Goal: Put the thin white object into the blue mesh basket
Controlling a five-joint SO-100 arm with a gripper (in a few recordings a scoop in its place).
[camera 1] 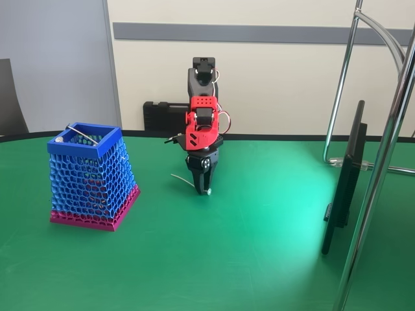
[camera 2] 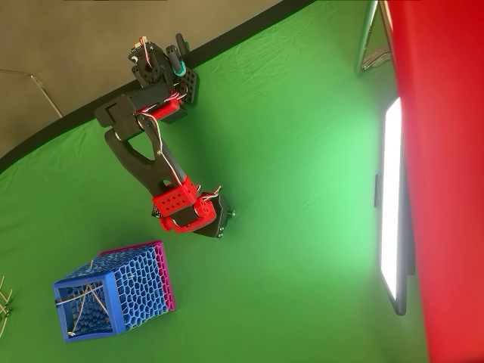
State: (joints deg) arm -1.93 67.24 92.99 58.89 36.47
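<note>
The thin white object is a slender curved stick reaching right from my fingers, low over the green table. My gripper points straight down at the table's middle, its black fingers close together on the stick's left end. In the overhead view the fingers and the stick show below the red wrist. The blue mesh basket with its pink bottom band stands upright to the right of the gripper, about one basket width away. A similar stick with a round knob leans across its rim.
A dark flat screen stands edge-on at the left beside chrome stand tubes. A few loose sticks lie at the left edge of the wrist view. The arm's base sits at the table's far edge.
</note>
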